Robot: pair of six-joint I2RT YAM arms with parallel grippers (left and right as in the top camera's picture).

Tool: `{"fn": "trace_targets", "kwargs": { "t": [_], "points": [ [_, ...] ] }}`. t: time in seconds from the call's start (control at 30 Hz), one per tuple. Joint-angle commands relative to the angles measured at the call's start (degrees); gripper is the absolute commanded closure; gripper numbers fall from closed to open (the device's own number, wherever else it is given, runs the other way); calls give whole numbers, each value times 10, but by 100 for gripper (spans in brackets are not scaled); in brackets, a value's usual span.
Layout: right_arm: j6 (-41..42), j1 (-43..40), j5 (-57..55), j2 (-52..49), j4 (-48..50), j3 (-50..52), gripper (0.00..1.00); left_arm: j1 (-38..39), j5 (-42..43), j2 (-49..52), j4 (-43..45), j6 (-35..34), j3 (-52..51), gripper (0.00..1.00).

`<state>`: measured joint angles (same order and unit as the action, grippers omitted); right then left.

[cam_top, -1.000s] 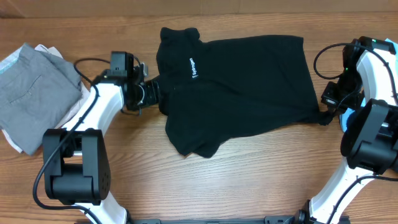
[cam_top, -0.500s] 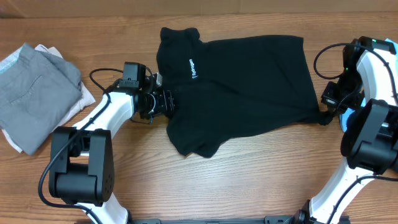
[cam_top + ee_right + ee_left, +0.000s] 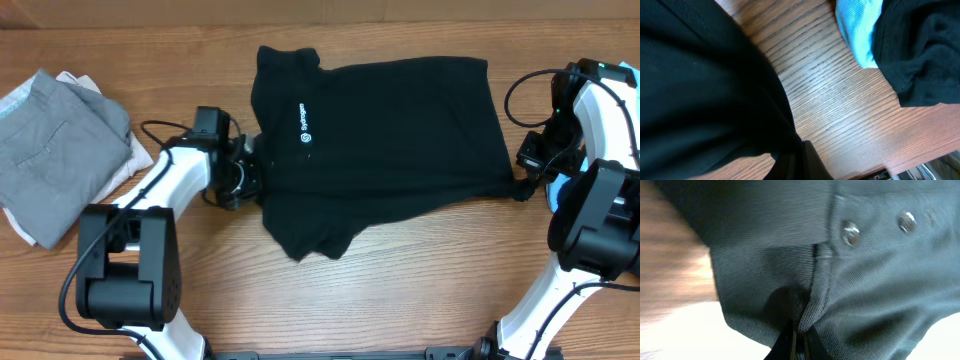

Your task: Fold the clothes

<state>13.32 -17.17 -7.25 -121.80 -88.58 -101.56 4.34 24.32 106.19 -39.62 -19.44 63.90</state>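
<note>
On the wooden counter (image 3: 400, 270), your left claw (image 3: 251, 177) and right claw (image 3: 523, 187) are clamped on the black garment (image 3: 400, 130). The left claw has tugged its edge, turning the logo (image 3: 303, 125), so you are spreading, not yet folding.

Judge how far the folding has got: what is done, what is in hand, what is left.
Done: a pile of grey clothes sits folded at the left. In hand: the black shirt lies mostly spread, the left gripper pinching its left edge and the right gripper at its right corner, seemingly gripping it. Left: the shirt shows no neat fold yet, so the folding itself remains.
</note>
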Motion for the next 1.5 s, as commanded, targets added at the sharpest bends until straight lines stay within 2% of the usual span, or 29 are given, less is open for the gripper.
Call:
{"fn": "trace_targets", "kwargs": {
  "t": [0.0,0.2,0.4,0.77,0.8,0.83,0.87,0.9,0.93,1.0,1.13,1.2,1.23,1.27,1.33,1.47],
  "points": [
    [2,-1,1,13,-2,-1,96,-32,-72,-29,-25,31,43,96],
    [2,3,22,13,-8,-1,96,-52,-134,-41,-34,42,105,96],
    [2,33,22,13,-13,-1,96,-55,-214,-41,-36,43,109,96],
    [2,76,22,12,10,-1,96,-115,-216,-41,-21,53,130,95],
    [2,76,22,12,11,-1,96,-122,-208,-41,-22,53,135,91],
    [2,76,22,12,13,-1,96,-127,-198,-41,-24,54,140,76],
    [2,76,22,12,14,-1,96,-131,-186,-41,-30,57,145,52],
    [2,76,22,12,14,-1,96,-134,-176,-41,-37,60,151,23],
    [2,76,22,12,14,-1,96,-135,-161,-41,-52,62,161,1],
    [2,76,22,12,16,-1,96,-134,-135,-41,-83,62,177,0],
    [2,76,22,12,17,-1,96,-121,-4,-41,-217,66,205,2],
    [2,76,22,12,20,-1,96,-103,21,-41,-268,80,194,10],
    [2,76,22,12,20,-1,96,-93,21,-41,-280,82,186,20],
    [2,76,22,12,20,-1,96,-78,20,-41,-287,90,172,26],
    [2,76,22,12,19,-1,96,-49,6,-41,-273,92,137,32],
    [2,76,23,12,19,-1,96,22,-6,-41,-190,87,53,30]
  ]
}}
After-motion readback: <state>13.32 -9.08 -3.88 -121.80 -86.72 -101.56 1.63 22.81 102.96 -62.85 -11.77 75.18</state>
